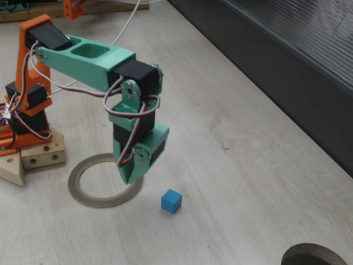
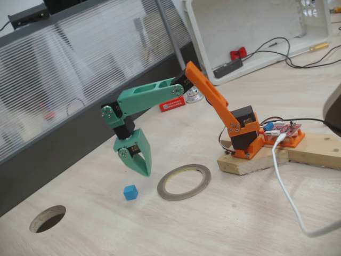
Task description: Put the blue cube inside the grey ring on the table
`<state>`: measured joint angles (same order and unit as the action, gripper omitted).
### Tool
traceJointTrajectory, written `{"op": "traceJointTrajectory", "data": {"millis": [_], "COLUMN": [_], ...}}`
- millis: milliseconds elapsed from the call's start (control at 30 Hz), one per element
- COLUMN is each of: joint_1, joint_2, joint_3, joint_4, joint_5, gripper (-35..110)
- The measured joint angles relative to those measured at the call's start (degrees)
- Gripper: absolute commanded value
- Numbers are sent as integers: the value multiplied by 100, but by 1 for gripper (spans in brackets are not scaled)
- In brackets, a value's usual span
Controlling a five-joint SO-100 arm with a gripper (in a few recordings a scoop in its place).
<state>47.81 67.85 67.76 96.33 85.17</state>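
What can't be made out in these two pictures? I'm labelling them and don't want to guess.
- Gripper opening: the fingers overlap in both fixed views, so open or shut is unclear.
- Grey ring: in a fixed view the gripper covers part of its right rim.
- Dark round object: cut off by the bottom edge.
- Blue cube: its far and bottom faces are hidden in both fixed views.
- Small red item in the white tray: too small to identify.

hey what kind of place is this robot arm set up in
Probably a hobby or lab workbench: the arm's base is fixed to a scrap wood block, a bare red circuit board with loose wires sits beside it, and the pale wood table has a cable hole.
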Motion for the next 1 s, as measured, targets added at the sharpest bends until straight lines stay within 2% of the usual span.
{"op": "traceJointTrajectory", "data": {"millis": [1000], "joint_1": [-9], "joint_2": [-1714], "joint_3": [-2312], "joint_4": [0], "joint_5": [0], "gripper": [0]}}
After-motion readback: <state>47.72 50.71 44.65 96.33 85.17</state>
